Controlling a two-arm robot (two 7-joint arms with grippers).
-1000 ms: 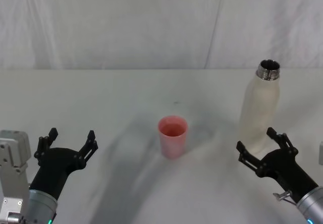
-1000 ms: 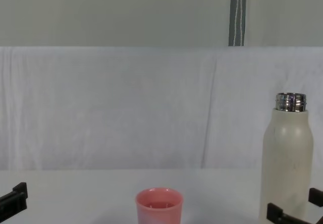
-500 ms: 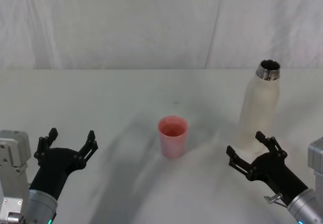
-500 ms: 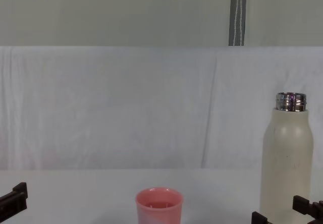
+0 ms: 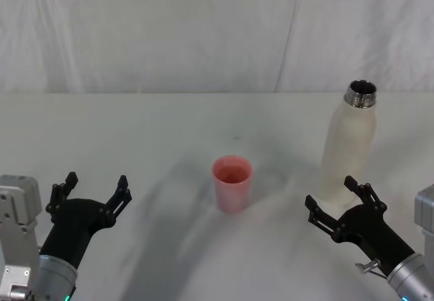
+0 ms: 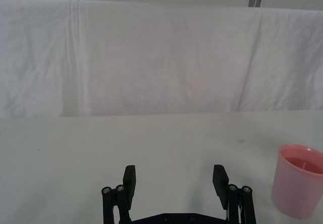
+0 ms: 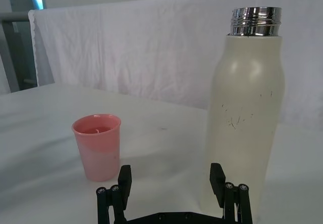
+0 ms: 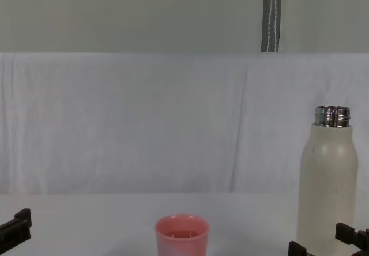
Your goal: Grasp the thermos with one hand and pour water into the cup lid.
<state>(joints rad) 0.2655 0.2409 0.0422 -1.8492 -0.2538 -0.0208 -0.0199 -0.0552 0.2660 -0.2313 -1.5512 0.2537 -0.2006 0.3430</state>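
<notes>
Two pincers hover low over a white tabletop (image 5: 169, 118), both spread wide and holding nothing. Farthest left, the left pincer (image 5: 93, 188) hangs near the front edge, its black fingers (image 6: 129, 178) parted and touching no object. At the middle stands the cup lid (image 5: 232, 183), a small pink cup, upright with its mouth facing up. Further right, the right pincer (image 5: 337, 201) sits just in front of the thermos (image 5: 347, 145), fingers (image 7: 217, 177) released and apart from the bottle's wall. That cream-white thermos stands upright on its base, long axis vertical, its open steel neck (image 5: 360, 93) pointing up, well apart from the cup. Behind everything hangs a creased white cloth (image 8: 144, 123), with a grey pole (image 8: 272, 15) above it.
</notes>
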